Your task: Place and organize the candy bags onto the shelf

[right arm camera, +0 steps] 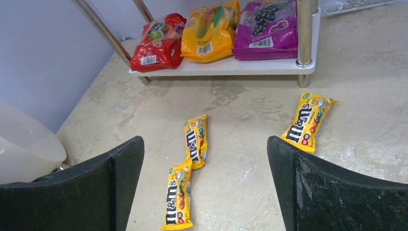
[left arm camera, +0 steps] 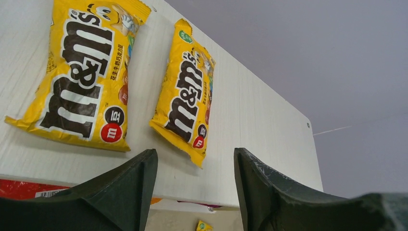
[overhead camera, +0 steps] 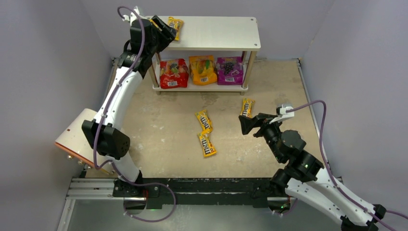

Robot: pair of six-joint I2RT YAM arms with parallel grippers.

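Observation:
The shelf point(overhead camera: 216, 32) stands at the back. Its lower board point(right arm camera: 221, 67) holds the red pouch point(overhead camera: 173, 73), orange pouch point(overhead camera: 202, 70) and purple pouch point(overhead camera: 229, 70) side by side. Two yellow M&M's packets point(left arm camera: 82, 77) point(left arm camera: 186, 94) lie flat on the top board's left end. My left gripper point(overhead camera: 163, 33) hovers open and empty at that end, its jaws point(left arm camera: 195, 159) just short of the packets. Three yellow packets lie on the table point(overhead camera: 204, 120) point(overhead camera: 207, 144) point(overhead camera: 247, 108). My right gripper point(overhead camera: 248, 124) is open and empty, high over the table, at the front end of the rightmost packet point(right arm camera: 308, 120), right of the other two point(right arm camera: 196, 141) point(right arm camera: 178, 196).
A white-and-orange cylinder point(overhead camera: 77, 137) lies at the table's left edge beside the left arm; its white side shows in the right wrist view point(right arm camera: 24, 144). Grey walls close in the left, back and right. A black rail point(overhead camera: 192, 187) runs along the front edge.

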